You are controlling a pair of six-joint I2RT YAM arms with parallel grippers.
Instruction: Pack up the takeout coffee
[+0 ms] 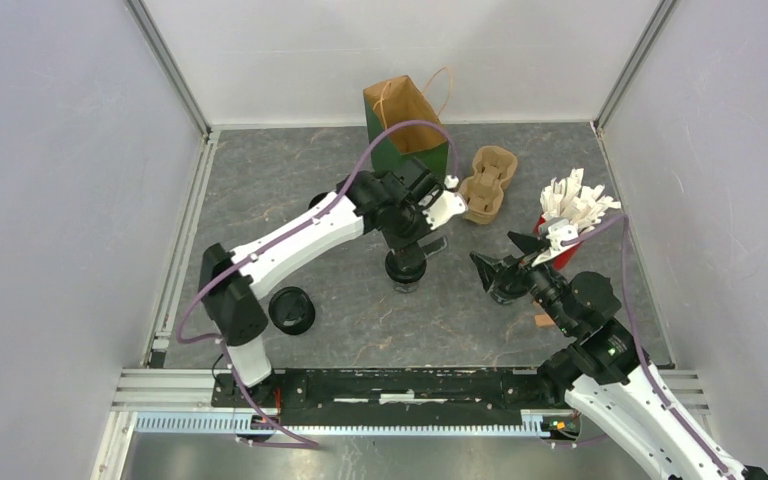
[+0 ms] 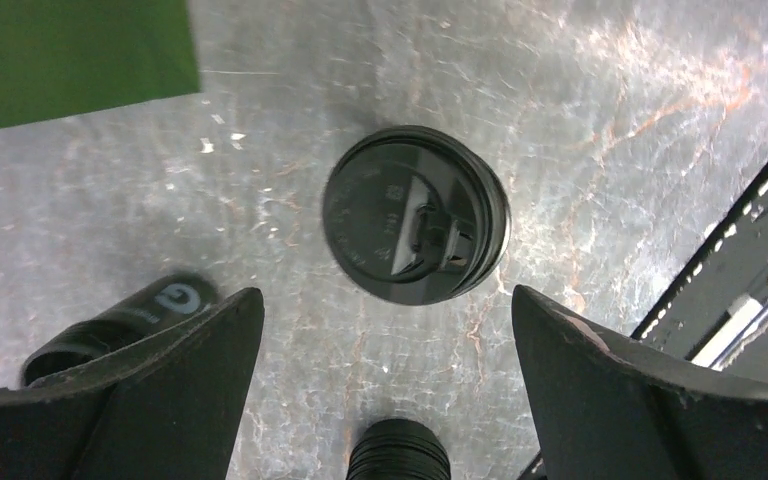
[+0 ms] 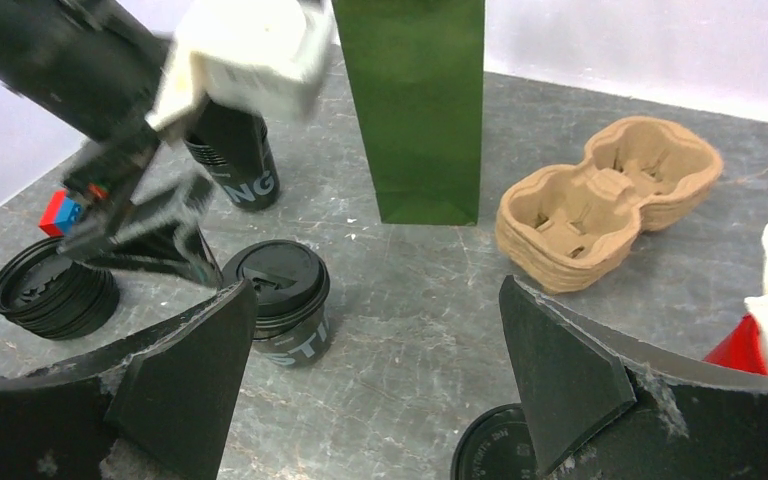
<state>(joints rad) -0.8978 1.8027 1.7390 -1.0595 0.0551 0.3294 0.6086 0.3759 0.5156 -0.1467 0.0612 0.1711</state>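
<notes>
One takeout coffee cup [image 2: 415, 215], black with a round black lid, stands upright on the grey table. My left gripper [image 2: 385, 300] hangs open just above and beside it, touching nothing. From the top view that cup [image 1: 405, 270] sits under the left gripper [image 1: 412, 243]. The right wrist view shows it [image 3: 285, 300] with a second cup [image 3: 235, 160] behind the left arm. My right gripper [image 3: 375, 290] is open and empty, and a third black lid [image 3: 490, 450] lies low by its right finger. The green paper bag [image 1: 407, 125] stands upright at the back.
A tan pulp cup carrier [image 1: 487, 183] lies right of the bag. A red cup of white packets [image 1: 568, 215] stands beside my right gripper [image 1: 493, 252]. A stack of black lids [image 1: 291, 310] sits near the left arm's base. Walls enclose the table.
</notes>
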